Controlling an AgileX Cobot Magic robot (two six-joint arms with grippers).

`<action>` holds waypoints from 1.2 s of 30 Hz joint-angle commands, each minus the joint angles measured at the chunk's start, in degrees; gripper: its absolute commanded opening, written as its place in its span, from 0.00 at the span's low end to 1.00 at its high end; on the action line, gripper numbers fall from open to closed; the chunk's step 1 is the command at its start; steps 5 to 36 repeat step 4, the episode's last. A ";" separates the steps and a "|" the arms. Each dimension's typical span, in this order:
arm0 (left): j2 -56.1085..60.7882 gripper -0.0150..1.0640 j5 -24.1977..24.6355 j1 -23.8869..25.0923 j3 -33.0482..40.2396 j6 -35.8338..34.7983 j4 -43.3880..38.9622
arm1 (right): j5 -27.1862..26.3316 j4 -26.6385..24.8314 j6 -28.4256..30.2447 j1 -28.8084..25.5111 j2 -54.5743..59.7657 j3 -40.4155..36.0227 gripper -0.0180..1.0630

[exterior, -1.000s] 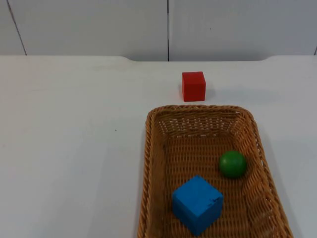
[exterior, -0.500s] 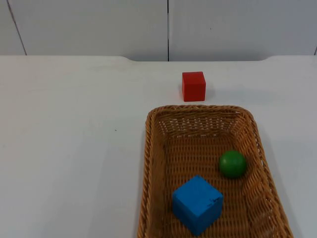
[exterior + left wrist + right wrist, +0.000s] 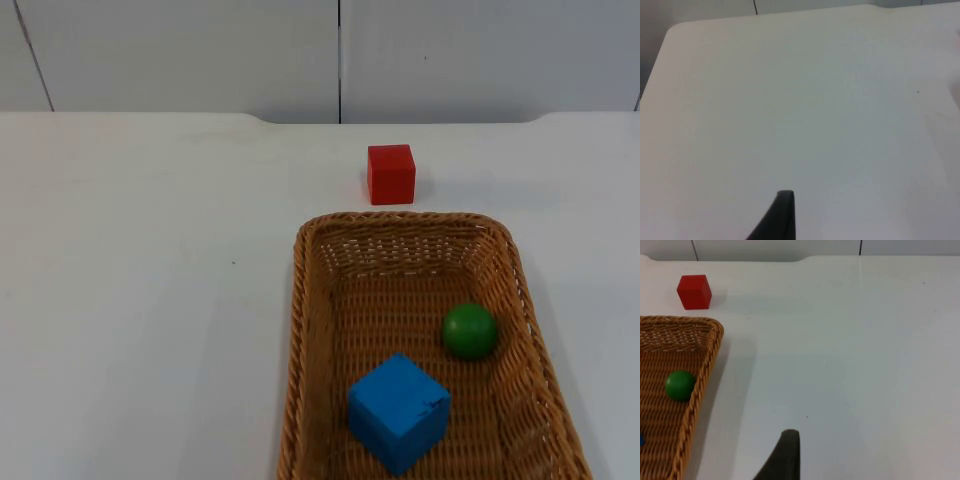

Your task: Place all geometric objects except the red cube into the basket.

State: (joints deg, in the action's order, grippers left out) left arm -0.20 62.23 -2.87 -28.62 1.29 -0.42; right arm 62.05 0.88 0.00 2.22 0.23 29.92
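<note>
The ball and blue cube are sitting in the basket; the red cube is resting on the counter just beyond it. Both end effectors' grips: I cannot tell.

I count one wicker basket, one blue cube and one green ball inside it, one red cube outside.

Bright, even light on the white table; soft shadows right of the cube and basket; no glare.
</note>
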 commanded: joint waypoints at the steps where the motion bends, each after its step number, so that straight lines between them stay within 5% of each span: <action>1: 0.20 0.99 -0.61 1.30 0.30 -0.43 -0.34 | -0.29 -0.05 0.43 -0.28 -0.23 -0.33 0.83; 36: 0.20 0.99 -0.61 3.49 0.30 -0.43 -0.34 | -0.29 -0.05 0.43 -0.28 -0.23 -0.33 0.83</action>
